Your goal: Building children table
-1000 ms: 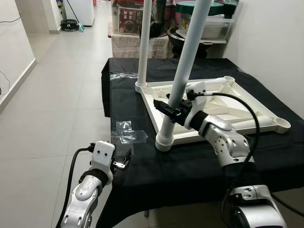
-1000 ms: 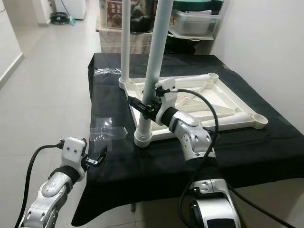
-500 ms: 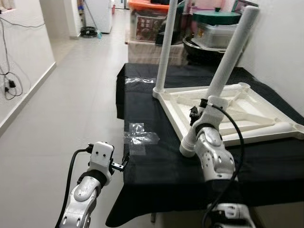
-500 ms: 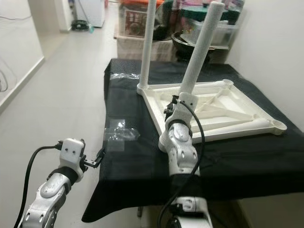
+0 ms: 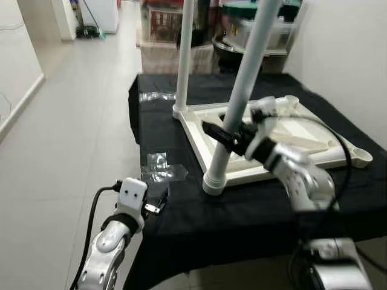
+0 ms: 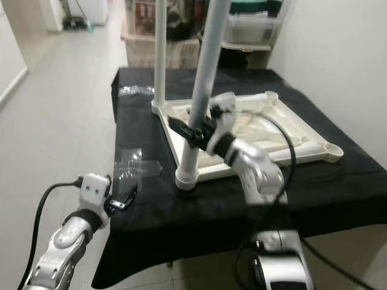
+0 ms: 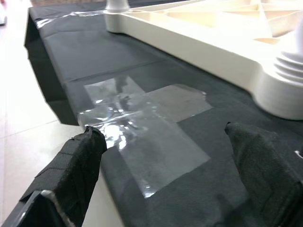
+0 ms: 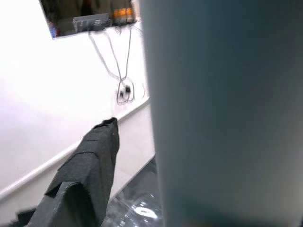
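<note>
Nearest, the left hand [image 5: 158, 203] hangs idle at the edge of the black-draped tabletop [image 5: 254, 214], fingers spread and empty, strips of clear tape stuck to the cloth just ahead of them. Farther in, the right hand [image 5: 225, 136] has its black fingers around the tilted white plastic table leg [image 5: 239, 96], whose foot sits in the near corner socket of the upturned white plastic table frame [image 5: 302, 154]. Beyond this hand a second white leg [image 5: 183, 54] stands upright in the far corner. The step in hand seems to be seating this leg; next, straighten and press it home.

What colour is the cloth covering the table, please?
Black cloth; clearest in the left eye view.
</note>
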`<state>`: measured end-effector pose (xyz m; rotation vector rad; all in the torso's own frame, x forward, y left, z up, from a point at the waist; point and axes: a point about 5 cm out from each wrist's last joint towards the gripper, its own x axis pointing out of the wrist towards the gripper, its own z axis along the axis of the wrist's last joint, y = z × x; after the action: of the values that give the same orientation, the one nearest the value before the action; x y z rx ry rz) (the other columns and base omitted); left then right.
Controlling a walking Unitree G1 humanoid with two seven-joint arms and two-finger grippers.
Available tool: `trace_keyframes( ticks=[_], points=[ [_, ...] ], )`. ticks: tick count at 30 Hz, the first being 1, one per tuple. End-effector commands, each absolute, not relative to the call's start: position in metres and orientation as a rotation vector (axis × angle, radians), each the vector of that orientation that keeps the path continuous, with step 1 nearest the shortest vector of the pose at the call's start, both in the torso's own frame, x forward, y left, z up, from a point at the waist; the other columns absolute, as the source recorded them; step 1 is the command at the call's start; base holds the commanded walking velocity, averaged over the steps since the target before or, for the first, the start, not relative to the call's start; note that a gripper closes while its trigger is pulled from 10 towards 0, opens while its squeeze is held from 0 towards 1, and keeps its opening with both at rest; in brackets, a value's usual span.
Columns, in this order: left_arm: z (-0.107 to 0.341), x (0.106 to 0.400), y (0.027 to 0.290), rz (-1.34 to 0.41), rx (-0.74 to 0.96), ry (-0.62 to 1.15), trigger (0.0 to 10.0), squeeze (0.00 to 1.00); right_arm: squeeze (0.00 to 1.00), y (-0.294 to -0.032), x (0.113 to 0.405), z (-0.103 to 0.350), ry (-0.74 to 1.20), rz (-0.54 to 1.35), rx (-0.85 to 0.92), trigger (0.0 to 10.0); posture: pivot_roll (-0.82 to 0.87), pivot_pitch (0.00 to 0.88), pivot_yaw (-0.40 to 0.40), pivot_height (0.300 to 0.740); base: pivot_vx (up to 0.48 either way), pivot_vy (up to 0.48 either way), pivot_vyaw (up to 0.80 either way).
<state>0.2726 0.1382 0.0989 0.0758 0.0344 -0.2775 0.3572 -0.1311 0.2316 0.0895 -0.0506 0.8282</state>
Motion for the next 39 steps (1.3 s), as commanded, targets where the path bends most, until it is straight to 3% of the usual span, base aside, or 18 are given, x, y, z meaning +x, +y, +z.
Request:
trace_keyframes(
  ticks=[1, 2, 6, 11, 14, 18, 19, 22, 23, 27, 28, 29, 34, 35, 36, 37, 38, 39],
  points=[
    [0.098, 0.273, 0.134, -0.295, 0.086, 0.033, 10.0, 0.00, 0.00, -0.125, 0.361, 0.216, 0.010, 0.878, 0.055, 2.7, 0.05, 0.000, -0.106, 0.740, 0.000, 0.000, 0.00],
    [0.099, 0.274, 0.134, -0.293, 0.087, 0.030, 10.0, 0.00, 0.00, -0.122, 0.361, 0.212, 0.011, 0.895, 0.025, 0.0, 0.06, 0.000, -0.108, 0.740, 0.000, 0.000, 0.00],
    [0.100, 0.273, 0.138, -0.284, 0.090, 0.029, 10.0, 0.00, 0.00, -0.115, 0.362, 0.200, 0.051, 0.887, -0.053, 0.0, 0.07, 0.000, -0.111, 0.740, 0.000, 0.000, 0.00],
    [0.098, 0.270, 0.141, -0.281, 0.095, 0.035, 10.0, 0.00, 0.00, -0.112, 0.372, 0.187, 0.139, 0.642, -0.035, 0.0, 0.07, 0.000, -0.108, 0.740, 0.000, 0.000, 0.00],
    [0.098, 0.270, 0.137, -0.287, 0.092, 0.038, 10.0, 0.00, 0.00, -0.138, 0.365, 0.152, 0.298, -0.073, 0.128, 0.0, 0.07, 0.000, -0.105, 0.740, 0.000, 0.000, 0.00],
    [0.098, 0.271, 0.135, -0.291, 0.090, 0.037, 10.0, 0.00, 0.00, -0.129, 0.353, 0.140, 0.342, -0.122, 0.186, 0.0, 0.06, 0.000, -0.097, 0.740, 0.000, 0.000, 0.00],
    [0.098, 0.271, 0.135, -0.294, 0.090, 0.037, 10.0, 0.00, 0.00, -0.108, 0.350, 0.146, 0.315, 0.019, 0.210, 10.0, 0.06, 0.000, -0.097, 0.740, 0.000, 0.000, 0.00],
    [0.098, 0.271, 0.136, -0.297, 0.091, 0.039, 10.0, 0.00, 0.00, -0.085, 0.347, 0.163, 0.207, 0.202, 0.295, 10.0, 0.06, 0.000, -0.095, 0.740, 0.000, 0.000, 0.00],
    [0.098, 0.272, 0.137, -0.297, 0.092, 0.040, 10.0, 0.00, 1.00, -0.084, 0.348, 0.173, 0.146, 0.260, 0.332, 10.0, 0.05, 0.000, -0.094, 0.740, 0.000, 0.000, 0.00],
    [0.098, 0.272, 0.137, -0.297, 0.093, 0.039, 10.0, 0.00, 1.00, -0.087, 0.352, 0.189, 0.067, 0.376, 0.347, 10.0, 0.05, 0.000, -0.098, 0.740, 0.000, 0.000, 0.00],
    [0.098, 0.273, 0.137, -0.295, 0.092, 0.037, 10.0, 0.00, 0.43, -0.091, 0.357, 0.201, 0.027, 0.490, 0.306, 10.0, 0.06, 0.000, -0.104, 0.740, 0.000, 0.000, 0.00],
    [0.098, 0.273, 0.137, -0.294, 0.090, 0.036, 10.0, 0.00, 0.00, -0.096, 0.358, 0.214, -0.005, 0.637, 0.269, 10.0, 0.06, 0.000, -0.106, 0.740, 0.000, 0.000, 0.00],
    [0.098, 0.272, 0.136, -0.292, 0.086, 0.036, 10.0, 0.00, 0.00, -0.116, 0.356, 0.239, -0.115, 0.838, 0.083, 10.0, 0.06, 0.000, -0.108, 0.740, 0.000, 0.000, 0.00],
    [0.098, 0.272, 0.136, -0.291, 0.087, 0.036, 10.0, 0.00, 0.00, -0.115, 0.356, 0.239, -0.110, 0.860, 0.050, 4.9, 0.06, 0.000, -0.113, 0.740, 0.000, 0.000, 0.00],
    [0.098, 0.272, 0.136, -0.290, 0.087, 0.035, 10.0, 0.00, 0.00, -0.114, 0.356, 0.236, -0.098, 0.885, 0.022, 1.7, 0.07, 0.000, -0.112, 0.740, 0.000, 0.000, 0.00],
    [0.098, 0.272, 0.136, -0.290, 0.088, 0.035, 10.0, 0.00, 0.00, -0.112, 0.355, 0.235, -0.089, 0.902, 0.013, 1.7, 0.07, 0.000, -0.112, 0.740, 0.000, 0.000, 0.00],
    [0.098, 0.272, 0.137, -0.289, 0.089, 0.034, 10.0, 0.00, 0.00, -0.110, 0.354, 0.230, -0.064, 0.924, 0.003, 0.0, 0.07, 0.000, -0.114, 0.740, 0.000, 0.000, 0.00],
    [0.098, 0.272, 0.137, -0.289, 0.089, 0.034, 10.0, 0.00, 0.00, -0.110, 0.354, 0.230, -0.064, 0.924, 0.003, 0.0, 0.07, 0.000, -0.114, 0.740, 0.000, 0.000, 0.00]
  ],
)
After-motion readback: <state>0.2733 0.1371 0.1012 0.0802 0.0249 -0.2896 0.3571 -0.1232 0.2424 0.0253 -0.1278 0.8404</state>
